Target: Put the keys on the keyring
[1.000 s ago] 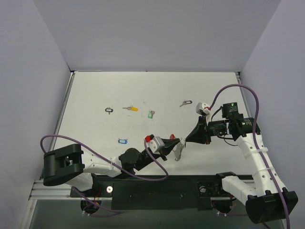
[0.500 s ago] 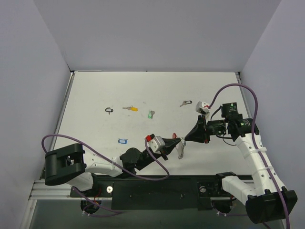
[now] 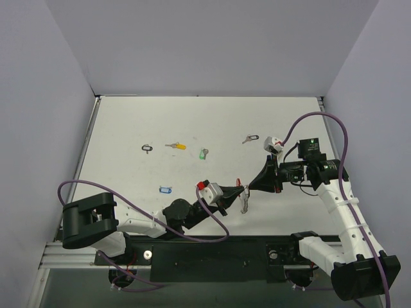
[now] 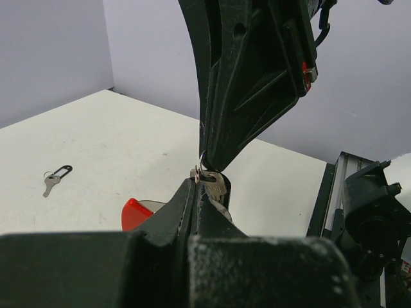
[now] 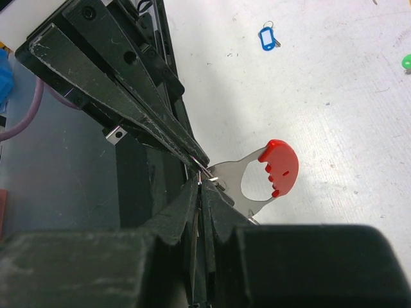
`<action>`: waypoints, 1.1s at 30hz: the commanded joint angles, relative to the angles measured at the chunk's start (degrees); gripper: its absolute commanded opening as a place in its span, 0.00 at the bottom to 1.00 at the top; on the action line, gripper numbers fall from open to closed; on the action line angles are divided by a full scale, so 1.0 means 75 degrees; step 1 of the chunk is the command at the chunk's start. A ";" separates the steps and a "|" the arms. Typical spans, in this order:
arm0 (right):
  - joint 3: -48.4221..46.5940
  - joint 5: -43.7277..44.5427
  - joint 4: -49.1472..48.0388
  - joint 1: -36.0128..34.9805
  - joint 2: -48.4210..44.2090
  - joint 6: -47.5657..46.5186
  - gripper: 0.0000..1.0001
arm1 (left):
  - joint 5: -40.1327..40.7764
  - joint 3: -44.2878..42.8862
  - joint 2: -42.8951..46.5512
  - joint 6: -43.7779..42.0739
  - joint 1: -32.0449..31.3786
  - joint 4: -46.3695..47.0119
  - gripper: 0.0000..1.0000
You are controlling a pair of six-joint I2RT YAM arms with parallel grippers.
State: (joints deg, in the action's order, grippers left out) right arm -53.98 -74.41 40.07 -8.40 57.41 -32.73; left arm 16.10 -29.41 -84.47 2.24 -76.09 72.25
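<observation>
Early days, I reckon. Near the middle, left pincer and right pincer both pinch tight, tip to tip, on the keyring. Loose on the worktop: blue key, then farther back black key, yellow key, green key, second black key.

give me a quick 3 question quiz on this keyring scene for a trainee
1. True or false: the left tool and right tool are both shut, tips meeting at the keyring.
2. Which loose key lies nearest the arms' bases? A yellow-tagged, B blue-tagged, C green-tagged.
3. Fill in: ___ tagged keys lie loose on the table in the top view.
Key: 1 true; 2 B, the blue-tagged key; 3 five.
</observation>
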 commanded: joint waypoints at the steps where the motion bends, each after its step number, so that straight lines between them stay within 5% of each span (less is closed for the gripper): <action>1: 0.0048 -0.0274 -0.0163 -0.0086 -0.0073 0.0110 0.00 | -0.0002 -0.0356 0.0024 0.0076 -0.0049 0.0668 0.00; 33: 0.0365 0.0488 -0.1441 -0.0098 -0.0026 0.1575 0.00 | 0.0104 0.0148 0.0235 0.0791 -0.0049 0.1488 0.00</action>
State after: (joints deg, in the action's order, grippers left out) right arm -51.88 -70.76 32.86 -9.10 57.41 -22.15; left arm 17.87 -28.51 -84.44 6.44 -76.03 72.71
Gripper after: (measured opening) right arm 0.005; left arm 0.017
